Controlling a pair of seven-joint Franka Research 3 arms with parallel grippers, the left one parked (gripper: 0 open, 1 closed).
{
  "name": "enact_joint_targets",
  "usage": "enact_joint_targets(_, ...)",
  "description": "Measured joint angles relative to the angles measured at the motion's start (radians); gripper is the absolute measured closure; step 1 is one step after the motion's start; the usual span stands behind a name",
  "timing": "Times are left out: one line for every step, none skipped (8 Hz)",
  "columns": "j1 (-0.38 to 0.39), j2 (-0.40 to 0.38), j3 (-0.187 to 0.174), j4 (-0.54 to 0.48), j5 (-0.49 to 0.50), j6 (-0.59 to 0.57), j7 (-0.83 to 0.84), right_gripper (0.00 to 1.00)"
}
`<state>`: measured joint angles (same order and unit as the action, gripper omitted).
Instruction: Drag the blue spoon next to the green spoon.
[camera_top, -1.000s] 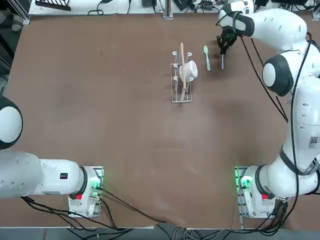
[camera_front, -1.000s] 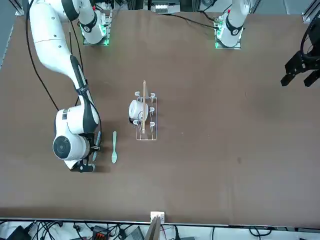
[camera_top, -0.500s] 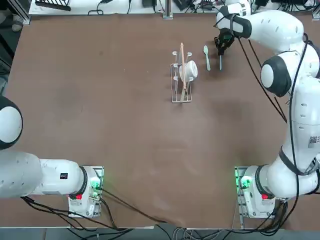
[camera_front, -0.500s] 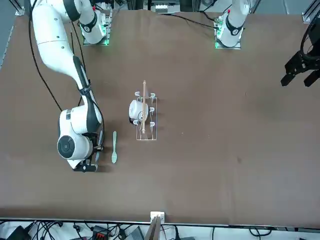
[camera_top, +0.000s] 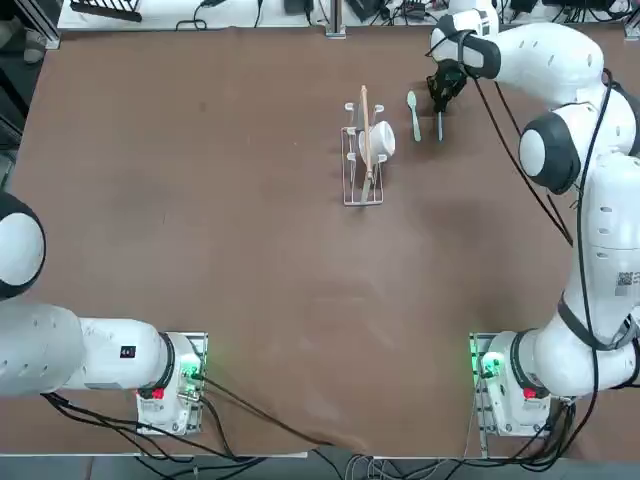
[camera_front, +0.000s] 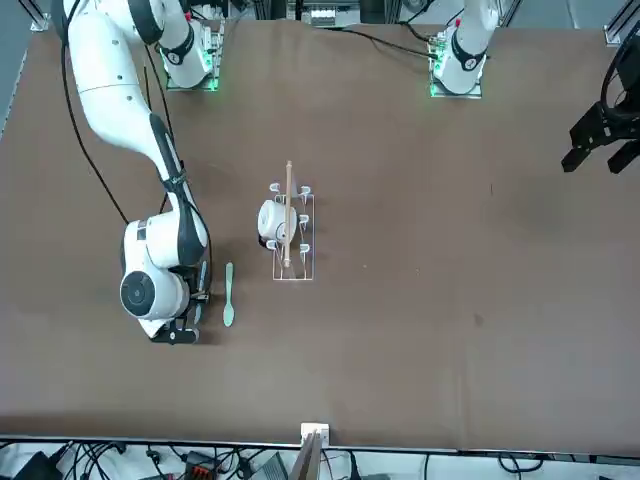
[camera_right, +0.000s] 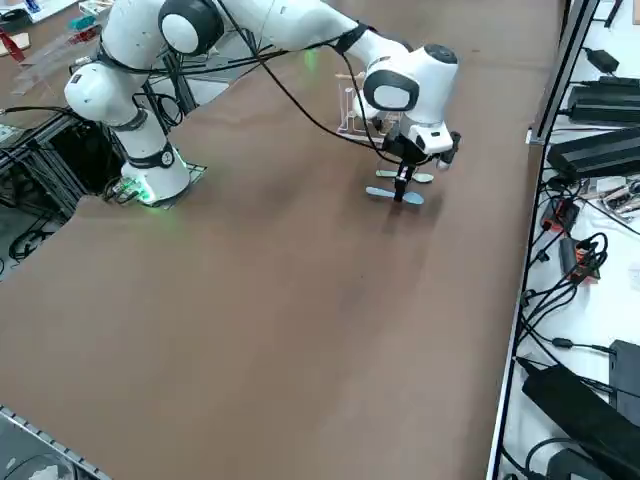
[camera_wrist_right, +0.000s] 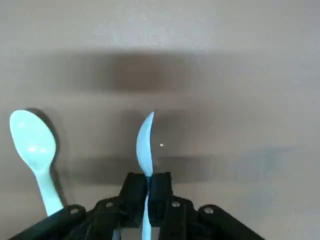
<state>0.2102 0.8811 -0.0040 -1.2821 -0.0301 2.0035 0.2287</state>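
Note:
In the wrist view my right gripper (camera_wrist_right: 148, 181) is shut on the thin handle of the blue spoon (camera_wrist_right: 144, 144), whose bowl shows edge-on just past the fingertips. The green spoon (camera_wrist_right: 32, 144) lies flat on the table beside it, a small gap apart. From overhead, the right gripper (camera_top: 440, 97) stands at the far right of the table. There the blue spoon (camera_top: 439, 126) runs parallel to the green spoon (camera_top: 413, 115), just to its right. From the side, the blue spoon (camera_right: 396, 195) rests low at the table, nearer the camera than the green spoon (camera_right: 408, 177).
A wire rack (camera_top: 362, 160) carrying a white cup (camera_top: 380, 139) and a wooden stick stands just left of the green spoon. The table's far edge (camera_top: 400, 28) is close behind the gripper. Cables and power bricks (camera_right: 600, 150) lie beyond that edge.
My right gripper has slid the blue spoon a short way left, toward the green spoon. The gap between the two spoons has narrowed. The green spoon and rack have not moved.

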Motion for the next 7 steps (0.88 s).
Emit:
enact_joint_targets(0.001,0.001,0.000,0.000,0.000,0.003,0.000,0.88)
enact_joint_targets(0.002,0.003,0.000,0.000,0.000,0.008,0.001,0.81)
enact_joint_targets(0.002,0.005,0.000,0.000,0.000,0.013,0.001,0.75)
enact_joint_targets(0.002,0.005,0.000,0.000,0.000,0.015,0.001,0.68)
enact_joint_targets(0.002,0.005,0.000,0.002,0.000,0.017,0.001,0.57)
enact_joint_targets(0.002,0.005,0.000,0.005,0.000,0.019,0.001,0.55)
enact_joint_targets(0.002,0.005,-0.001,0.008,0.000,0.018,0.001,0.51)
